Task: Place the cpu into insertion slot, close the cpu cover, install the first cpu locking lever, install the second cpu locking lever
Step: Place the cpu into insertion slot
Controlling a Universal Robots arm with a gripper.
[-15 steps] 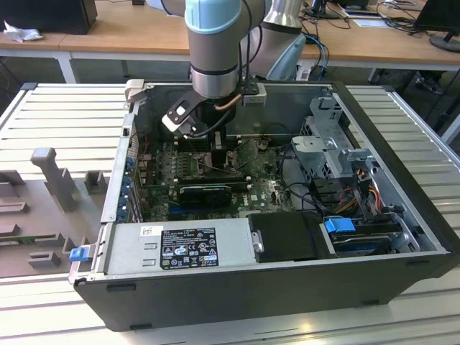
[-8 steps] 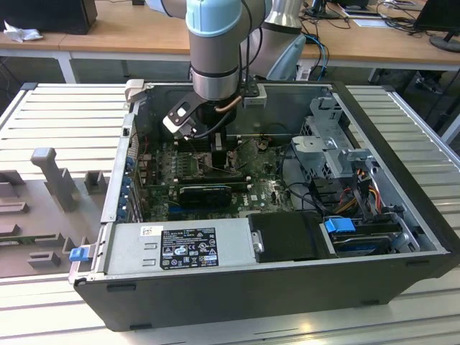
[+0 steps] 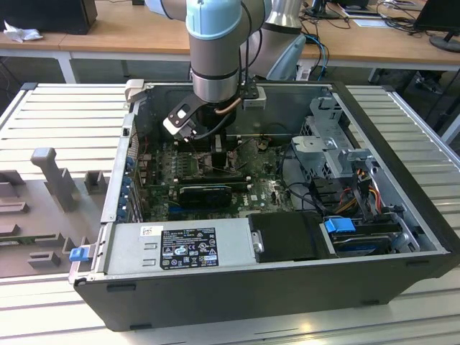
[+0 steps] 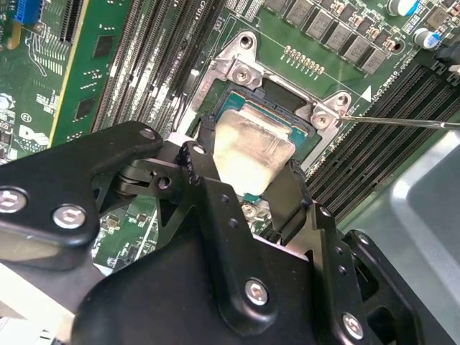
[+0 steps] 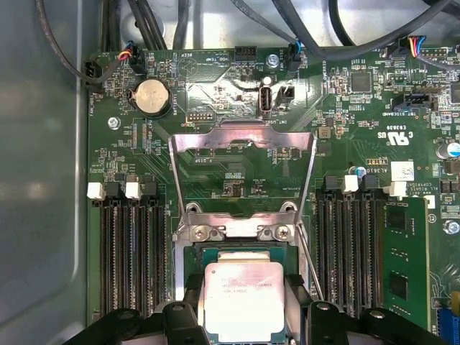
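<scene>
So the slatted metal table (image 3: 65, 115) carries a big open PC case (image 3: 273, 295), and the arm (image 3: 215, 50) reaches straight down into it, with the tool (image 3: 221, 152) low over the green motherboard (image 5: 237, 180). In both wrist views the tool (image 4: 248, 162) sits right over the socket area, with banks of long black memory slots (image 5: 129, 251) running along either side of it. Just beyond the tool, the cpu cover (image 5: 244, 136) is flipped up and open, its silver frame tilted back off its hinge with the board showing through the window. Directly under the tool is the insertion slot (image 4: 237, 97), dark rim and metal surround, nothing closed over it. The tool is narrow, its black fingers (image 5: 190, 305) pressed against two opposite edges of the cpu (image 5: 243, 298), so it's gripping the chip. The cpu (image 4: 255, 140) faces shiny side up, lined up over the slot; whether it's actually sitting down in the recess or just above it can't be told. A thin wire lever (image 4: 402, 122) sticks out free from a corner of the socket, beside the tool.
</scene>
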